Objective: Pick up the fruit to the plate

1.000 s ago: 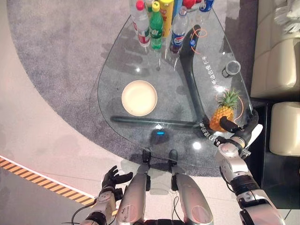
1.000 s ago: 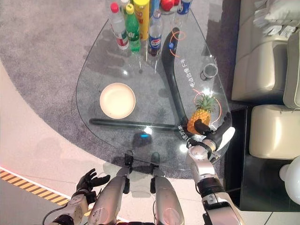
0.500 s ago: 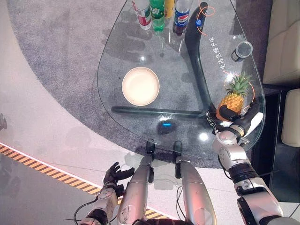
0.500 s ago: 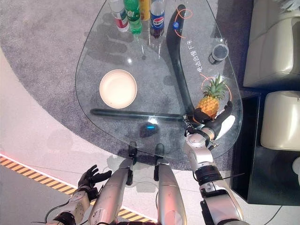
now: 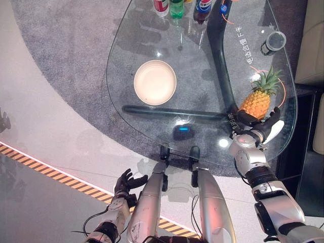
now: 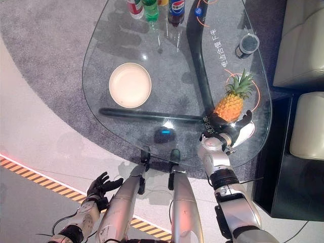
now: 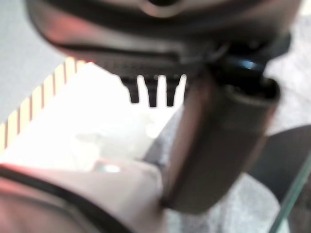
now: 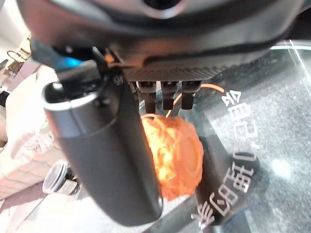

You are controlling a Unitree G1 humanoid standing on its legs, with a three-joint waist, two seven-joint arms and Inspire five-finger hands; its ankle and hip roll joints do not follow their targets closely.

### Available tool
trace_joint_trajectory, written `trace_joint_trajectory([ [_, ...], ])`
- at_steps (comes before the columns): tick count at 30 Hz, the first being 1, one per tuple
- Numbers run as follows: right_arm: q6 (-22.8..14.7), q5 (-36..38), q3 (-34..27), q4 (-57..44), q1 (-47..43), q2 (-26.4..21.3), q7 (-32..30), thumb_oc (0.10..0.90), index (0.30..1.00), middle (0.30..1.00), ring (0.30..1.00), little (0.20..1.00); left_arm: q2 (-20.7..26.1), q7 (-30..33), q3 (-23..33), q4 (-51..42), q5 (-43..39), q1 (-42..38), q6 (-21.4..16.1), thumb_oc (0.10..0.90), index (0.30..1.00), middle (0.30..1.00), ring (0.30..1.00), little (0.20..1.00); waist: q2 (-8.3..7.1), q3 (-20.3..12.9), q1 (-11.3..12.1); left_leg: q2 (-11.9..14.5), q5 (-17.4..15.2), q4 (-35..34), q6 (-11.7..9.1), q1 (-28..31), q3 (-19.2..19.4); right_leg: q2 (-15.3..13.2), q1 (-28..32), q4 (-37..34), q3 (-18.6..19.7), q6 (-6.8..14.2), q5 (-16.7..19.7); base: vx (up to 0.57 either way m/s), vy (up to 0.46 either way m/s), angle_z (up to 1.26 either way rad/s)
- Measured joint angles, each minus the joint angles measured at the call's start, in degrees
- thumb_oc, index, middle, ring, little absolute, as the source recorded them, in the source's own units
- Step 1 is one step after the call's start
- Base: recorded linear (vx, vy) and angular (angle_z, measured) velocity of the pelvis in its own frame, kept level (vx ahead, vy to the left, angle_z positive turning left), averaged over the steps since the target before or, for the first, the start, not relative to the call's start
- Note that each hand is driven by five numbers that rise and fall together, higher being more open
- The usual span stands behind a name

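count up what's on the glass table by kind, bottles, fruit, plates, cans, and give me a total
Bottles, cut off at the picture's edge: 3
Pineapple: 1
Plate: 1
Can: 1
Total: 6

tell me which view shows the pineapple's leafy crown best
The right eye view: the whole pineapple lies in sight, green crown pointing away from the right hand at its base. The left eye view shows much the same. The right wrist view shows its orange body, close up, without the crown.
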Motion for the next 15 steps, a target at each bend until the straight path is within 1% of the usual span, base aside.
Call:
trace_joint_trajectory([
  [5,-0.05,0.74,0.09,0.9,-1.81,-0.39,0.68,0.8,0.9,0.9,0.9,0.9,0.38,0.31,-0.9,-0.62,-0.04,-0.12,0.08,0.8,0.9,0.9,0.9,0.9,0.0,0.0,0.01,-0.17,0.11,0.79,0.18,-0.93,-0.46,-0.06,-0.42,0.26,-0.29,0.09,-0.04,0.0,0.0,0.0],
  [10,-0.05,0.83,0.07,1.37,-2.3,-2.07,1.59,0.8,0.9,0.9,0.9,0.9,0.47,0.32,-1.24,-0.91,-0.12,-0.28,0.2,0.8,0.9,0.9,0.9,0.9,0.0,0.0,0.55,-0.27,0.11,0.83,0.18,-1.04,-0.65,-0.29,-0.65,0.74,-0.54,0.09,-0.11,0.01,-0.001,0.02],
  [15,0.02,2.93,0.07,3.8,-4.41,-3.59,3.54,0.8,0.9,0.9,0.9,0.9,0.52,0.17,-1.35,-0.97,-0.55,-0.69,0.17,0.8,0.9,0.9,0.9,0.9,0.0,0.0,1.27,-0.23,0.15,0.9,0.19,-1.77,-0.77,-0.32,-1.37,0.94,-0.8,0.0,-0.13,0.0,0.0,0.01],
])
